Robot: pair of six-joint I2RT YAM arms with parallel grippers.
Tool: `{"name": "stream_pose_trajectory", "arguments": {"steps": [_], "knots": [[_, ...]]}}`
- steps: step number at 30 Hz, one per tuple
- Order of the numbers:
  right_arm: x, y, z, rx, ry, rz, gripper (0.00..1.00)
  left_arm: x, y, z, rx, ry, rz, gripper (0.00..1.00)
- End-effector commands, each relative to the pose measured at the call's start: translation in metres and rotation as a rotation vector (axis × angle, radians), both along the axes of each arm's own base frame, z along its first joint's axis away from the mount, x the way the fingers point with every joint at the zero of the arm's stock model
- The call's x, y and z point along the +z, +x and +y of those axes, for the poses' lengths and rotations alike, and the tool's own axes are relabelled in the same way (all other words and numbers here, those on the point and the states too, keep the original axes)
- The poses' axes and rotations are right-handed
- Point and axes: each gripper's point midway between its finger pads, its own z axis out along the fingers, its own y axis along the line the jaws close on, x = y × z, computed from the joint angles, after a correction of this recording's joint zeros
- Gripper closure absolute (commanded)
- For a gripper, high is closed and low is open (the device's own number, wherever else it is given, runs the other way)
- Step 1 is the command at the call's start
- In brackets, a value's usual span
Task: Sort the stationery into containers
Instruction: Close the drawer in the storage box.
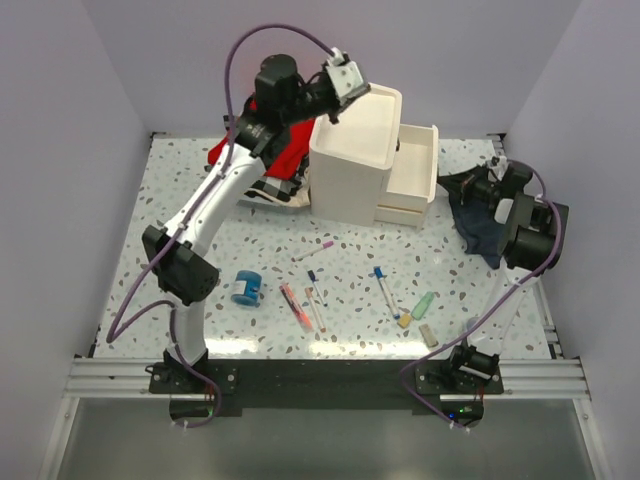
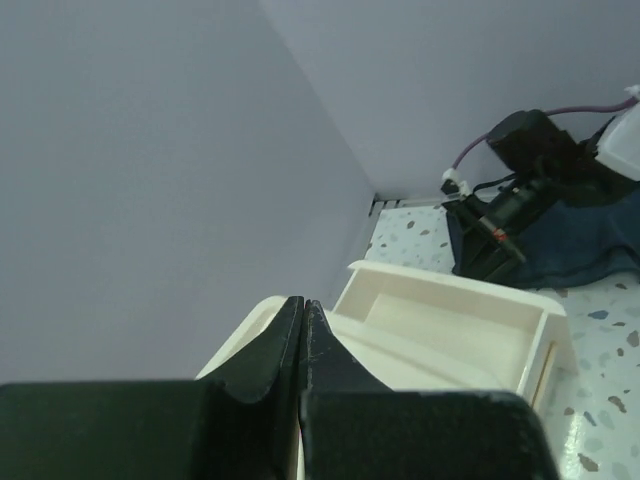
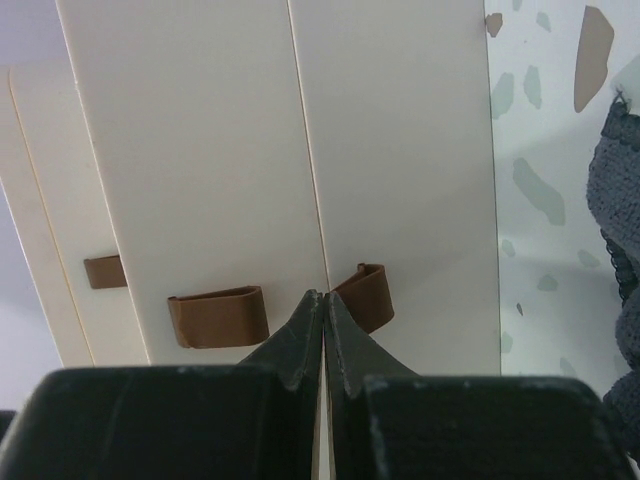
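Observation:
The stationery lies loose on the table in the top view: a blue tape roll point(image 1: 247, 287), an orange-red marker point(image 1: 293, 306), a pink-capped pen point(image 1: 314, 249), two blue-capped pens point(image 1: 314, 287) point(image 1: 383, 288), a green tube point(image 1: 424, 305) and beige erasers point(image 1: 405, 320) point(image 1: 429, 335). The white drawer unit point(image 1: 355, 150) stands at the back, with two drawers, one above the other, pulled out to the right; the upper one is empty in the left wrist view point(image 2: 450, 320). My left gripper point(image 1: 333, 112) point(image 2: 304, 302) is shut and empty above the unit's top. My right gripper point(image 1: 478, 185) point(image 3: 324, 296) is shut and empty, close to the brown handles point(image 3: 217, 316) on the drawer fronts.
A dark blue-grey cloth point(image 1: 480, 225) lies under my right arm at the right edge. Red and checked folded cloths point(image 1: 283, 165) sit left of the drawer unit, partly behind my left arm. Walls enclose the table on three sides.

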Motion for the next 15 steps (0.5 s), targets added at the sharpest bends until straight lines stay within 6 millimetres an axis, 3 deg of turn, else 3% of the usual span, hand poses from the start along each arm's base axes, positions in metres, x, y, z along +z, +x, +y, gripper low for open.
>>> {"name": "stream_pose_trajectory", "arguments": {"steps": [1, 2, 5, 7, 8, 9, 12, 15], "knots": [[0.041, 0.006, 0.004, 0.038, -0.032, -0.108, 1.00, -0.018, -0.016, -0.037, -0.024, 0.052, -0.042, 1.00], [0.043, 0.007, 0.002, 0.036, -0.034, -0.116, 1.00, -0.027, -0.030, -0.055, -0.041, 0.076, -0.036, 1.00], [0.050, 0.010, 0.001, 0.040, -0.039, -0.144, 1.00, -0.043, -0.050, -0.080, -0.049, 0.124, -0.058, 1.00], [0.055, 0.012, -0.002, 0.032, -0.049, -0.165, 1.00, -0.040, -0.055, -0.083, -0.029, 0.109, -0.056, 1.00], [0.062, 0.013, -0.003, 0.032, -0.056, -0.184, 0.90, -0.039, -0.055, -0.082, -0.021, 0.088, -0.061, 1.00], [0.072, 0.012, -0.004, 0.033, -0.076, -0.210, 0.80, -0.036, -0.051, -0.077, 0.024, 0.070, -0.058, 1.00], [0.080, 0.008, -0.005, 0.032, -0.124, -0.204, 0.70, -0.012, -0.036, -0.048, 0.169, 0.022, -0.180, 1.00], [0.092, 0.002, -0.003, 0.034, -0.143, -0.205, 0.68, 0.016, -0.002, 0.009, 0.380, -0.049, -0.267, 1.00]]}}
